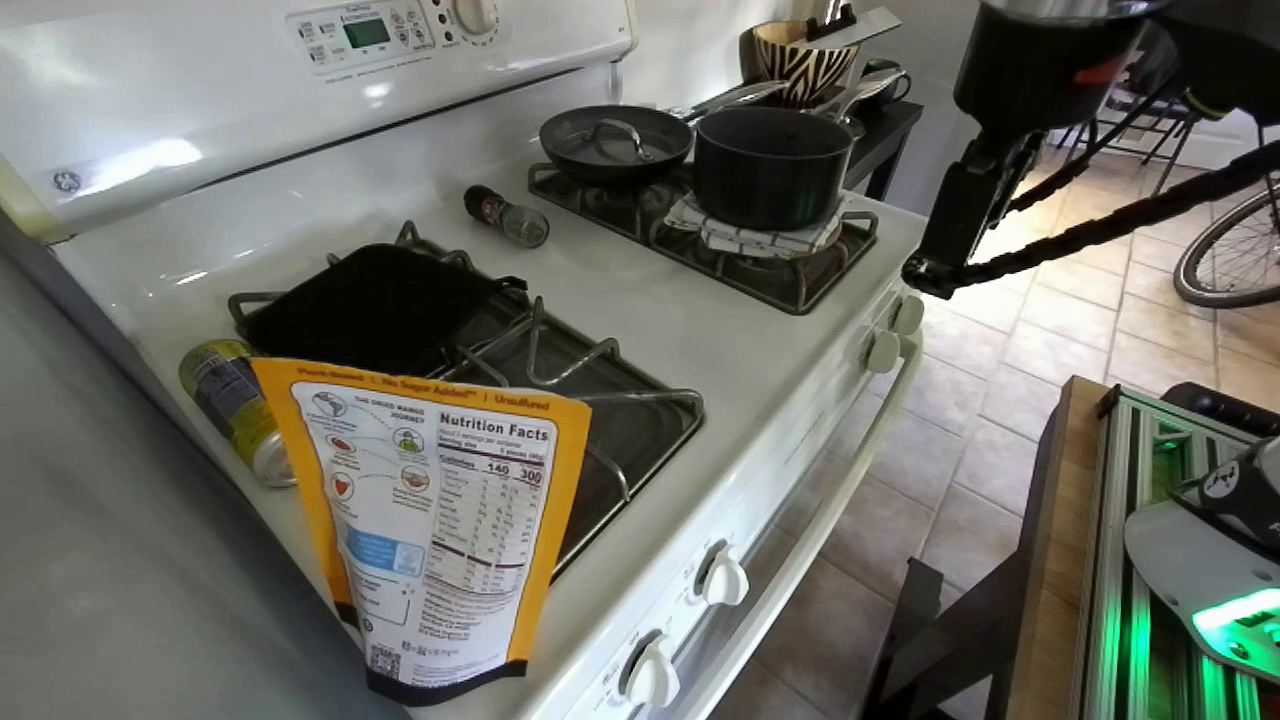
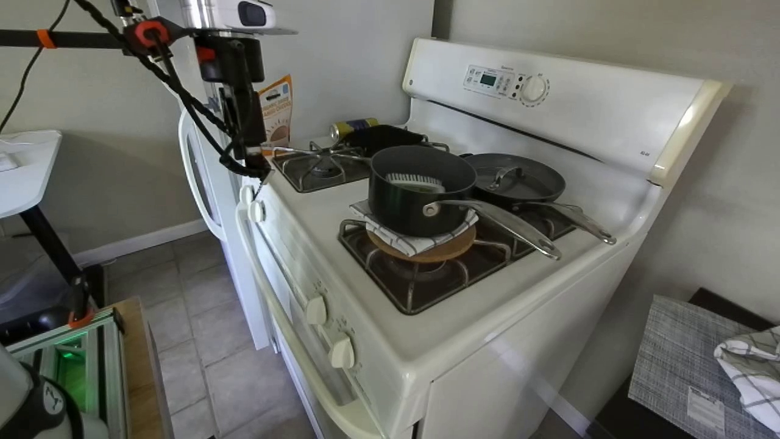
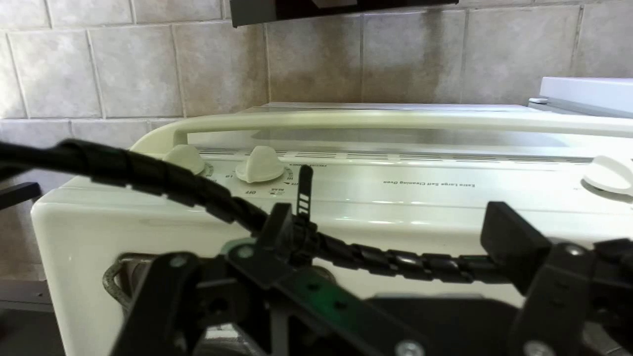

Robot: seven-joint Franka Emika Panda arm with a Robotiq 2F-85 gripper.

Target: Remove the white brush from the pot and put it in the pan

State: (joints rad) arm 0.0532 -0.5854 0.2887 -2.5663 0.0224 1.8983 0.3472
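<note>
The white brush [image 2: 416, 182] is seen inside the pot [image 2: 393, 207] in an exterior view, pale bristles showing; its lower part is hidden by the pot's wall. The pot is set upright on a folded checked cloth [image 2: 405, 242] w/ a round board [image 2: 454, 245] beneath, carried by a grate [image 2: 499, 247] on the right half of the white stove-top counter [image 1: 610, 290]. The pan [image 1: 610, 177] is placed just beside the pot, farther back; an arched metal handle [image 2: 498, 175] is seen over its middle, tho what it's fixed to can't be told. The claw [image 3: 395, 233] is held wide: in wrist view its fingers [image 3: 514, 242] are seen well apart, w/ a black wrapped cable [image 3: 420, 265] crossing btwn them. In both exterior views it's suspended pointing down nr the counter's front edge, well apart from the pot. On the left half, a squarish black piece of cookware [image 1: 370, 305] is placed; a yellow can [image 1: 225, 390] is laid on its side just beside it, and a printed pouch [image 1: 440, 530] is stood upright nr the left edge. A small dark-capped bottle [image 1: 508, 215] is laid in the middle, toward the back.
</note>
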